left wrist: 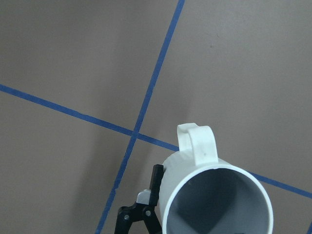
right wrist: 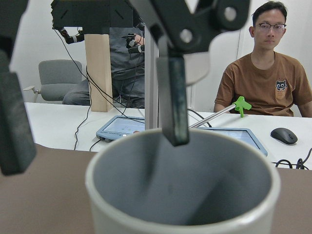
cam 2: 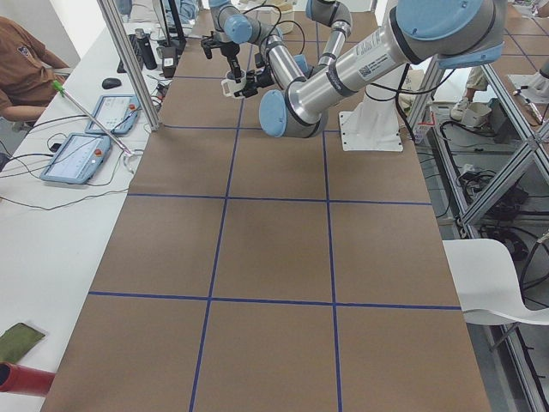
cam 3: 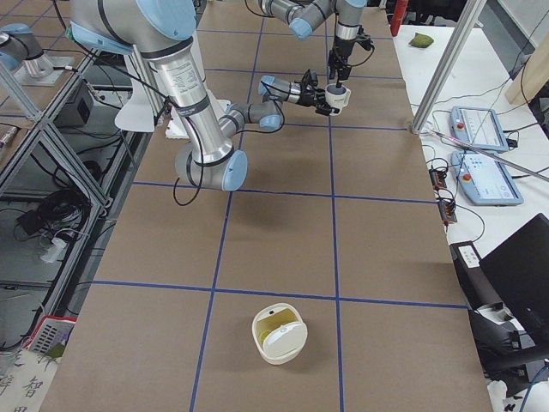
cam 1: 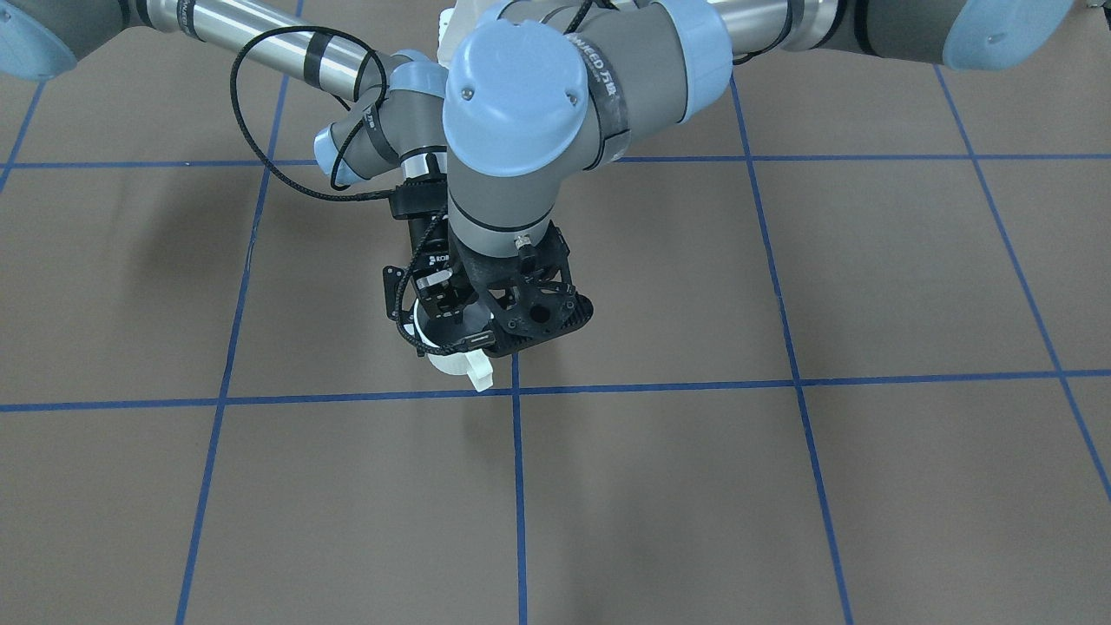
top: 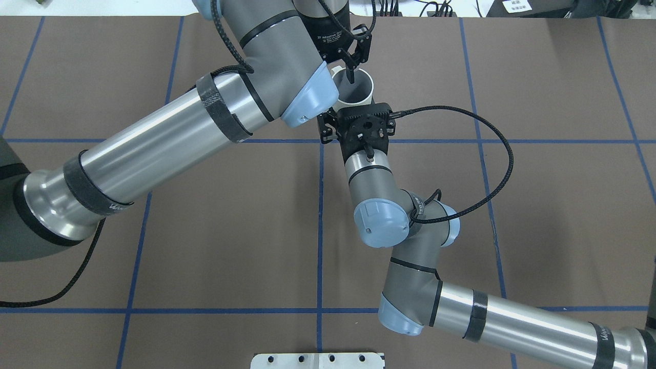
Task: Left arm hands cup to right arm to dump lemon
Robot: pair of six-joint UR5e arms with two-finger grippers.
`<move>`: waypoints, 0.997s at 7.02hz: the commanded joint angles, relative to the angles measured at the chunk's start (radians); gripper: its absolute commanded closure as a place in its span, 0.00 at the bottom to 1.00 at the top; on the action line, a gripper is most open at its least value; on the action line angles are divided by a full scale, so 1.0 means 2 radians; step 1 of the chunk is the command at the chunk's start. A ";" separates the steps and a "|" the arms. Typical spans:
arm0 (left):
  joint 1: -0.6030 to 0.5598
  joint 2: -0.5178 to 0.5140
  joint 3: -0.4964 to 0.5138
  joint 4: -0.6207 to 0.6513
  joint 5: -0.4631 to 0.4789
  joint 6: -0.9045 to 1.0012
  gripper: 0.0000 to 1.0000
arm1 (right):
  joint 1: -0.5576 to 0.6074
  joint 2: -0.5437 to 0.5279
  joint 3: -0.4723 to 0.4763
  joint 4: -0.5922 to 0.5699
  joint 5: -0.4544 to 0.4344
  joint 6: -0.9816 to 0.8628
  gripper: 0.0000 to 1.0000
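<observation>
The cream-white cup (top: 359,93) hangs upright above the table at its middle, handle (cam 1: 478,375) pointing away from the robot. The right gripper (cam 1: 438,317) reaches in level from the robot's side and is shut on the cup's body; one of its fingers (left wrist: 156,178) lies against the cup's wall. The left gripper (top: 351,65) hangs over the cup from above, open. One of its fingers (right wrist: 171,102) dips inside the rim and the other stands outside, neither pinching the wall. The cup's grey inside (right wrist: 180,190) shows no lemon; its bottom is hidden.
A cream container with a swing lid (cam 3: 279,335), yellowish inside, stands on the brown mat towards the table's right end. An operator (right wrist: 265,73) sits across the table behind tablets (cam 3: 480,129). A white base plate (top: 318,360) lies at the near edge.
</observation>
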 commanded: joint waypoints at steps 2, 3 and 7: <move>0.004 0.000 0.004 0.000 0.001 0.000 0.32 | -0.001 0.000 0.000 0.000 -0.001 0.000 0.70; 0.004 0.000 0.004 0.000 0.001 -0.001 0.35 | -0.001 0.001 0.000 0.000 -0.001 0.000 0.69; 0.010 0.000 0.006 0.001 0.001 -0.002 0.51 | -0.001 -0.003 0.009 0.000 -0.001 -0.001 0.69</move>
